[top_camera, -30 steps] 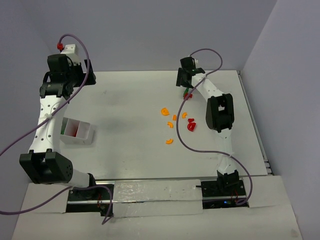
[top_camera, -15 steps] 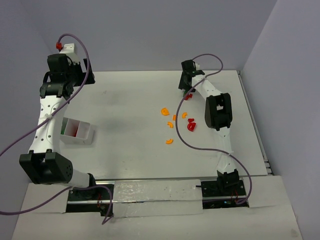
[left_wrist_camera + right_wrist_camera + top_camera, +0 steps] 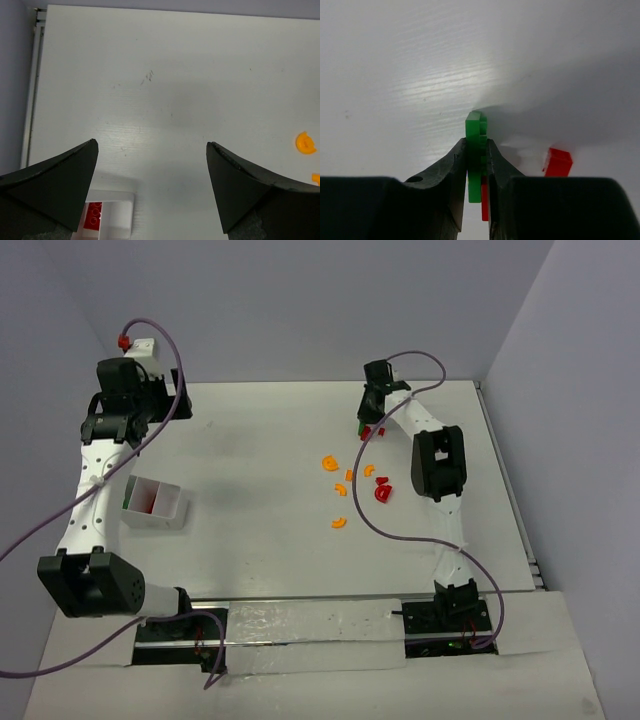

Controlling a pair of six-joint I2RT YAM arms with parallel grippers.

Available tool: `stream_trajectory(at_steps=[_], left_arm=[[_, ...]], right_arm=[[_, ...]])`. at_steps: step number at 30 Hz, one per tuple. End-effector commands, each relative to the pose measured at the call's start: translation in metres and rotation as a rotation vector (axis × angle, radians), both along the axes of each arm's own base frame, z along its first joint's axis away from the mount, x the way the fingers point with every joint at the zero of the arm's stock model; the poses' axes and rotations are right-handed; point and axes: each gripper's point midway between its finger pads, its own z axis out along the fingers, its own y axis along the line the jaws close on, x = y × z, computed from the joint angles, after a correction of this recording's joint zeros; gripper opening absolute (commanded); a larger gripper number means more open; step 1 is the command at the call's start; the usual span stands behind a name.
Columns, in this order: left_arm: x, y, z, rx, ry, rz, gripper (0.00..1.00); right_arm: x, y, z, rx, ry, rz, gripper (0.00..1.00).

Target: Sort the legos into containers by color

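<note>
Green brick (image 3: 474, 131): is it held?

— It is pinched upright between the fingers of the right gripper (image 3: 477, 150), which are closed onto its flat faces, at the back of the table, right of the middle (image 3: 260, 440). A red sliver (image 3: 484, 199) is seen low in the same gap, against the green. Whether it is clamped too cannot be told.

How should the lift be done well?

— A slow, straight rise is called for, so that the red brick (image 3: 558, 162) lying just beside the fingers is not dragged. The grip should be checked once clear of the table. If red is found carried along, it should be dealt with separately, since one colour per compartment is wanted. The tray (image 3: 160, 521) sits well apart, at the left, so a long carry across, or a handover, is judged necessary. The release should be made low over the compartment, because so light a brick may bounce out.

Is the other arm involved?

— The left gripper (image 3: 151, 149) is spread wide and nothing is held in it. It hangs above bare table just beyond the tray.

What can be counted?

— One tray. Five orange pieces (image 3: 338, 522) are counted loose in the middle, with two red pieces (image 3: 381, 493) close beside them, and one or two more red by the right fingers. One green is in the grip. In the tray a red block (image 3: 92, 217) is seen, and a hint of green at the left edge, its number not tellable.
</note>
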Motion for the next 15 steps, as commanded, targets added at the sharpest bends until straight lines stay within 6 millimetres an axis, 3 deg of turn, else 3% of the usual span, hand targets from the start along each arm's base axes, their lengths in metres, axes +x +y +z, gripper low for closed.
stream_trajectory(at_steps=[1,2,4,5,6,7,8,12,15], left_arm=[[-0.017,-0.02,0.004,-0.048,-0.012,-0.092,0.99],[-0.022,-0.029,0.004,-0.079,-0.015,-0.134,0.99],[-0.031,-0.049,0.006,-0.169,-0.029,-0.207,0.99],[-0.037,-0.059,0.003,-0.212,-0.025,-0.247,0.99],[-0.037,-0.061,-0.001,-0.239,-0.024,-0.24,0.99],[-0.044,-0.071,0.006,-0.284,-0.048,-0.278,0.99],[-0.047,-0.079,0.01,-0.346,-0.074,-0.287,0.99],[-0.047,-0.099,0.02,-0.406,-0.165,-0.307,0.99],[-0.045,-0.125,0.02,-0.45,-0.157,-0.313,0.99]], right_arm=[[-0.014,0.03,0.062,0.216,-0.065,0.062,0.0],[-0.02,0.04,0.07,0.29,-0.086,0.079,0.0],[-0.033,0.059,0.119,0.451,-0.17,0.106,0.0],[-0.038,0.066,0.126,0.523,-0.174,0.087,0.0],[-0.04,0.066,0.142,0.537,-0.202,0.091,0.0],[-0.044,0.071,0.15,0.618,-0.203,0.052,0.0],[-0.049,0.073,0.172,0.681,-0.225,0.022,0.0],[-0.061,0.087,0.186,0.844,-0.148,-0.062,0.0],[-0.074,0.105,0.2,0.986,-0.098,-0.084,0.0]])
